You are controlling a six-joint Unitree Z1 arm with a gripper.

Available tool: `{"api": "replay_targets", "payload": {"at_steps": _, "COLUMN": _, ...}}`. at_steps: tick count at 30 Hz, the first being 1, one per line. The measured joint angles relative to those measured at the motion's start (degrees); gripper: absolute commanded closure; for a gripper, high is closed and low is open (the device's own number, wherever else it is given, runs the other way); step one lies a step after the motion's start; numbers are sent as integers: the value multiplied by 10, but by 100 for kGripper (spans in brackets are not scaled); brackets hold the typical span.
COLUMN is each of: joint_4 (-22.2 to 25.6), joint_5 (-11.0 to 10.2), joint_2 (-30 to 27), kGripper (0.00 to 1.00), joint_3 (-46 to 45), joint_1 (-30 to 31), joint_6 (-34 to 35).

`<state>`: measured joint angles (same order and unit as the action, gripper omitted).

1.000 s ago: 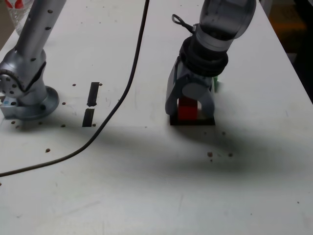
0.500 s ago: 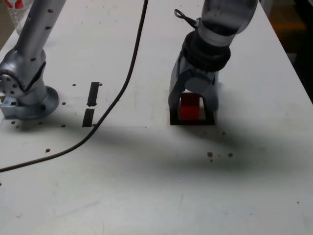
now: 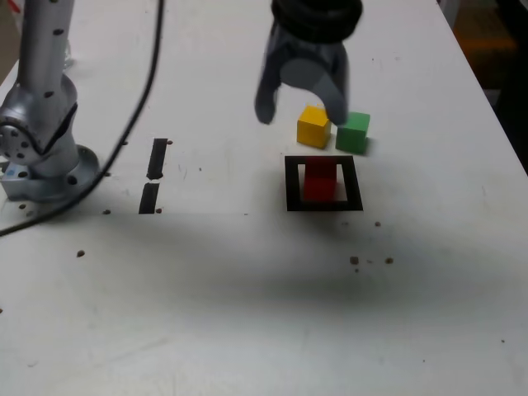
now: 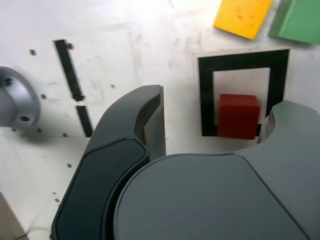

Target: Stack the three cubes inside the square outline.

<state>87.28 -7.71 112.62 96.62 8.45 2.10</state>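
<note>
One cube is down and two are left to stack, judging by how things lie. The gripper hangs above the table with its jaws spread apart and nothing between them; in the exterior view it sits over the bare patch just beyond the square outline, its fingertips well above the table and off to the side of the yellow cube. Empty and open is what you would expect of a tool between a placement and the next pick. The red cube rests on the white centre of the outline, inside the black tape, which makes it the base of the stack. In the wrist view the red cube sits toward one tape edge of the square outline rather than dead centre, though it seems to stay within the frame. Beyond the outline the yellow cube and the green cube stand side by side, just beside each other, both clear of the tape. Further off, toward the exterior view's left, two short black tape strips lie near the arm's base, with a dark cable trailing above the table.
</note>
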Motion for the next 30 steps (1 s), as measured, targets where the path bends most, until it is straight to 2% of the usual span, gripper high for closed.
{"api": "replay_targets", "payload": {"at_steps": 6, "joint_4": 3, "joint_5": -1, "joint_2": -11, "kGripper": 20, "joint_3": -12, "joint_1": -13, "joint_6": -26}}
{"api": "replay_targets", "payload": {"at_steps": 11, "joint_4": 0, "joint_5": 8, "joint_2": -11, "kGripper": 20, "joint_3": -18, "joint_1": -31, "joint_6": -76}}
{"api": "replay_targets", "payload": {"at_steps": 19, "joint_4": -17, "joint_5": 12, "joint_2": 23, "kGripper": 21, "joint_3": -19, "joint_1": -59, "joint_6": -140}}
{"api": "replay_targets", "payload": {"at_steps": 23, "joint_4": -35, "joint_5": 8, "joint_2": 41, "kGripper": 21, "joint_3": -19, "joint_1": -81, "joint_6": -185}}
{"api": "replay_targets", "payload": {"at_steps": 30, "joint_4": -54, "joint_5": -1, "joint_2": 51, "kGripper": 21, "joint_3": -31, "joint_1": -102, "joint_6": -210}}
